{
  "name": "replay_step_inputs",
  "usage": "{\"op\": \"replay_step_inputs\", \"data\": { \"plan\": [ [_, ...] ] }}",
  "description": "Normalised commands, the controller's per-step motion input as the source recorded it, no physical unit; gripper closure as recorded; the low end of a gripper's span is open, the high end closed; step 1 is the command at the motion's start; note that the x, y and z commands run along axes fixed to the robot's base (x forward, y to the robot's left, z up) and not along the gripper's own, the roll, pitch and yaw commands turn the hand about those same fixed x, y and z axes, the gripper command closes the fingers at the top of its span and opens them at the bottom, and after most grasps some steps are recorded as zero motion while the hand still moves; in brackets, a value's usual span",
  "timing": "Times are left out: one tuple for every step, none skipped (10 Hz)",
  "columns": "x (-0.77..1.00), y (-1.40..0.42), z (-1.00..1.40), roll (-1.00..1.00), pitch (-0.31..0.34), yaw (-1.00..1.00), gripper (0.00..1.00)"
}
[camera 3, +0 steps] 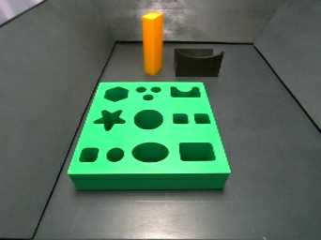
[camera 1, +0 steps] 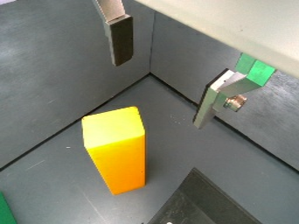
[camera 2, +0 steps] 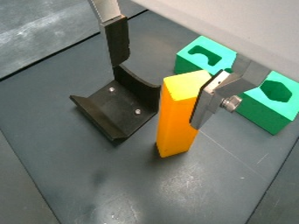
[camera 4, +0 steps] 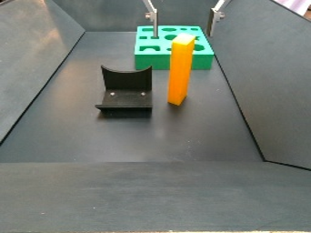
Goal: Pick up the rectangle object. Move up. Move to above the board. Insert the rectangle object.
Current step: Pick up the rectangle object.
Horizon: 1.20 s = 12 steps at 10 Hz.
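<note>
You're at the pick-up step: the tool (camera 2: 163, 66) hangs above the tall plain orange rectangular block (camera 2: 176, 114) with jaws wide and empty, block standing upright on the bench just beyond the flat bright green board (camera 3: 150, 131), so next you'd lower and pinch it.

1. I am seeing the gripper (camera 4: 184, 11) cropped by the frame edge in a side view, only its fingertips (camera 4: 152, 15) showing.
2. The rectangle object (camera 4: 180, 70) is covering part of the board (camera 4: 155, 50).
3. The fixture (camera 1: 211, 206) is running off the frame in a wrist view.
</note>
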Motion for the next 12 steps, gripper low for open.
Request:
{"op": "replay_step_inputs", "data": {
  "plan": [
    [0.00,0.00,0.00,0.00,-0.006,0.00,0.00],
    [-0.06,-0.20,-0.30,-0.12,0.000,0.09,0.00],
    [0.07,-0.51,-0.50,-0.05,0.060,0.47,0.00],
    [0.04,-0.36,-0.43,-0.05,0.093,0.69,0.00],
    [0.00,-0.13,-0.38,-0.06,0.091,0.91,0.00],
    [0.00,-0.14,-0.24,-0.08,0.064,0.89,0.00],
    [0.00,-0.13,-0.16,-0.01,0.040,0.94,0.00],
    [-0.05,-0.05,-0.17,-0.03,0.020,1.00,0.00],
    [-0.03,-0.03,-0.18,-0.03,0.016,1.00,0.00],
    [-0.03,-0.03,-0.19,-0.03,0.016,1.00,0.00],
    [0.00,-0.03,-0.24,-0.04,0.031,1.00,0.00],
    [0.00,-0.02,-0.26,-0.09,0.076,0.97,0.00]
  ]
}}
